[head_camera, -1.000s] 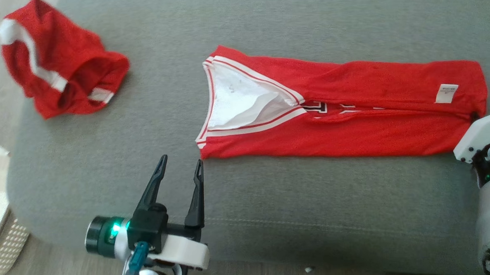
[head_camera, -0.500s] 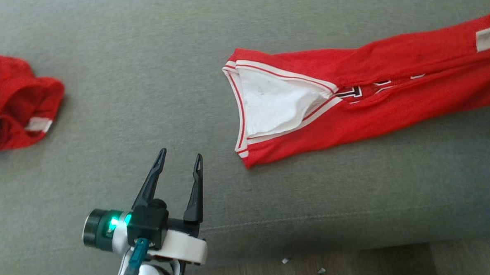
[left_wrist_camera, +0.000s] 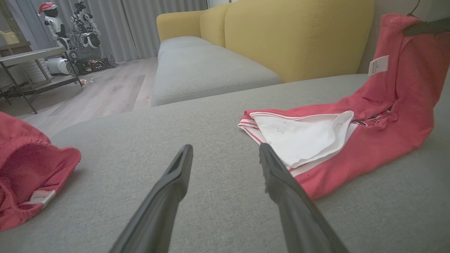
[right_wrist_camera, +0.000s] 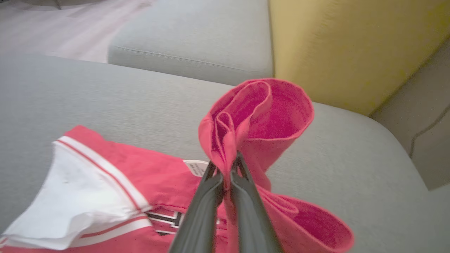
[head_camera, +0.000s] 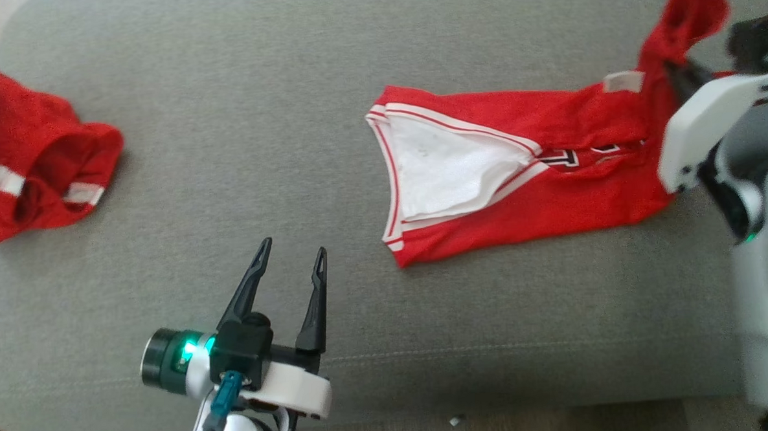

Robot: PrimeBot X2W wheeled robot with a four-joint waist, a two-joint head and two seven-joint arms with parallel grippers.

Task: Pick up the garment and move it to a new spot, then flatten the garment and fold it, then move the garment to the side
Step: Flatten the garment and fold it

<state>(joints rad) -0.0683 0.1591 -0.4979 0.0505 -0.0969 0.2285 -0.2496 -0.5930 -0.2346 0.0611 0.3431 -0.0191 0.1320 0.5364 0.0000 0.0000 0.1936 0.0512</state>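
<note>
Nearest the front edge of the grey seat cushion (head_camera: 223,86), the left gripper (head_camera: 293,246) hovers with its two dark fingers spread wide, empty, just short of the red basketball jersey (head_camera: 526,196). A strip of wooden floor (head_camera: 562,425) shows below the cushion's front.

The jersey lies on the cushion towards the robot's right, with its white-trimmed V-neck (head_camera: 447,167) facing the left gripper. A second ago it lay stretched out flat at full length. Now its hem end is raised off the cushion and drawn back towards the neck. The head camera has also swung, so the shift of the whole picture is no move of the cloth.

At that raised end the right gripper (right_wrist_camera: 226,168) is clenched on a pinch of the red fabric, which curls into a loop above the fingertips. The white label (head_camera: 623,81) now sits on the lifted part.

Farther left, apart from the jersey, lie crumpled red shorts (head_camera: 32,172). Behind the cushion stands a yellow sofa back (left_wrist_camera: 299,31), and beyond it a table (left_wrist_camera: 28,56) and a small robot figure (left_wrist_camera: 52,17).

The pale right forearm (head_camera: 710,123) covers the jersey's far corner. The chest lettering is mostly tucked into a fold, the label's print is too small to read, and the shorts are cut off at the picture's edge.
</note>
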